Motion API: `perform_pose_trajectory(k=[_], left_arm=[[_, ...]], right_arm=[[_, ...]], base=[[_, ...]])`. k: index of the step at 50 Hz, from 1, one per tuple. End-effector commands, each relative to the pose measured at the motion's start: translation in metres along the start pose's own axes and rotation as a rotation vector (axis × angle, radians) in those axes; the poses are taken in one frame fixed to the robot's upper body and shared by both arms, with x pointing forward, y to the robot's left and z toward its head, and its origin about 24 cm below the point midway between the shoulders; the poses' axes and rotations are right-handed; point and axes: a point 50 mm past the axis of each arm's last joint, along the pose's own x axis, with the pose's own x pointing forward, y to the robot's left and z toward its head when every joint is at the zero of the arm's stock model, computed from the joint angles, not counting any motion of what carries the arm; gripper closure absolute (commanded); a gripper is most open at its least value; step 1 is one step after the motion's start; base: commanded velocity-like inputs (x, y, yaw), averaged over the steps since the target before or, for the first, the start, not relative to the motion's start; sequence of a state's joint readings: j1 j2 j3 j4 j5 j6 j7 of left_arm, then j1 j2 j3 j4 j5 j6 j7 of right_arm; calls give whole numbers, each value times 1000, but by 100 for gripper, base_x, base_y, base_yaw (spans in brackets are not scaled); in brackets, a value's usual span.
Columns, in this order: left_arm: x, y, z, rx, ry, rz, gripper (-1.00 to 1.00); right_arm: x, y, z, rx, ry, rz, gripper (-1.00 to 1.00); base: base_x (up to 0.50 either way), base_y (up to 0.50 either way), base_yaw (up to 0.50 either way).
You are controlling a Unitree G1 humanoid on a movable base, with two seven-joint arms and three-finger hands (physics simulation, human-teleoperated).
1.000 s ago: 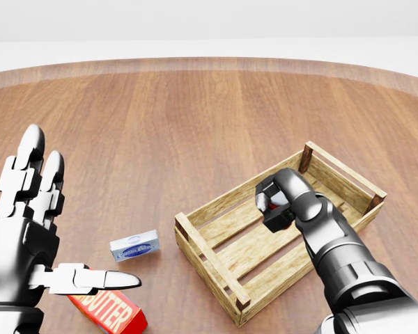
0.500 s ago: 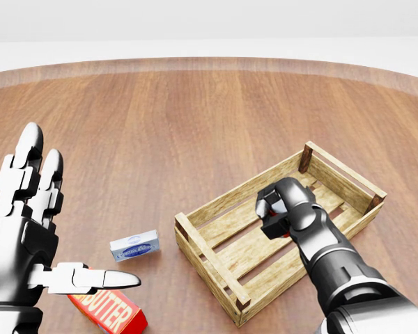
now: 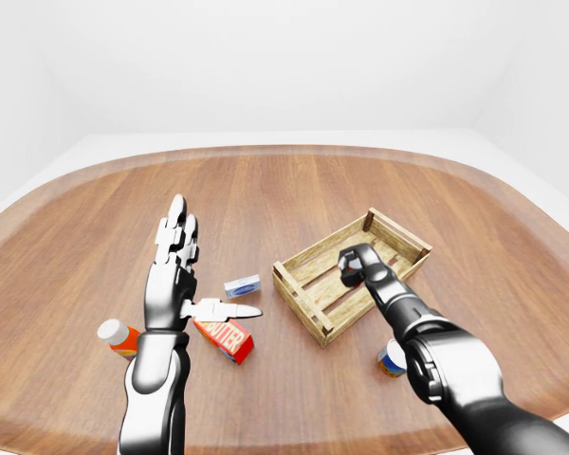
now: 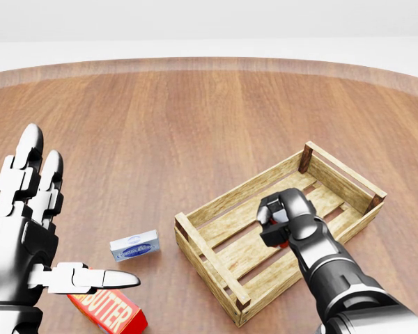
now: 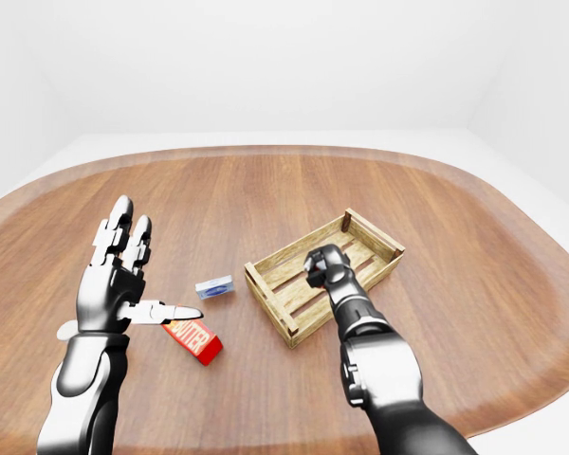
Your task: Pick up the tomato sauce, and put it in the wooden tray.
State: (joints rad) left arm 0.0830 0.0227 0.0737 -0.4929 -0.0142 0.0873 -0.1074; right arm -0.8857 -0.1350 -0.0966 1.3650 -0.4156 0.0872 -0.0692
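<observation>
The wooden tray (image 4: 207,256) lies slantwise on the brown table, right of centre in the head view. My right hand (image 4: 280,221) is down inside it, low over the slats near the middle, fingers curled shut on the tomato sauce (image 4: 283,243). Only a small red patch of the sauce shows under the fingers; the rest is hidden by the hand. My left hand (image 4: 63,229) is held up at the left edge, fingers spread and thumb pointing right, open and holding nothing.
A small blue-and-white box (image 4: 134,245) lies left of the tray. A red butter box (image 4: 111,311) sits below my left thumb. An orange bottle with a white cap (image 3: 119,336) lies at the left, and a small can (image 3: 392,360) stands near the tray's lower right.
My right hand has come down and toward the view's bottom with the sauce, from above the tray to low among its slats. The left hand has not moved.
</observation>
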Motion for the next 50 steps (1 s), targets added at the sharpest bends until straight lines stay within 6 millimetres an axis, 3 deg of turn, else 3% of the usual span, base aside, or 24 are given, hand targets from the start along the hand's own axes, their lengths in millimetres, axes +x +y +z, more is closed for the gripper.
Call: perform_pose_trajectory(k=[1, 5, 43, 45, 46, 50], left_arm=[[0, 0, -1, -1, 3, 1, -100], [-1, 0, 1, 0, -2, 1, -100], [0, 1, 3, -2, -11, 0, -100], [0, 1, 2, -2, -10, 0, -100], [0, 1, 2, -2, -10, 0, -100], [0, 1, 2, -3, -10, 1, -100]], right_arm=[[0, -1, -8, -16, 15, -48, 100], [-1, -2, -11, -82, 17, -99, 100], [-1, -2, -13, -91, 20, -112, 100], [-1, -3, -14, -92, 22, -118, -50], [-1, -4, -14, -92, 23, -121, -100], [-1, -5, -14, -96, 23, -124, -100]], base=[[0, 0, 0], [0, 0, 0], [0, 0, 0], [0, 0, 0], [0, 0, 0], [0, 0, 0]])
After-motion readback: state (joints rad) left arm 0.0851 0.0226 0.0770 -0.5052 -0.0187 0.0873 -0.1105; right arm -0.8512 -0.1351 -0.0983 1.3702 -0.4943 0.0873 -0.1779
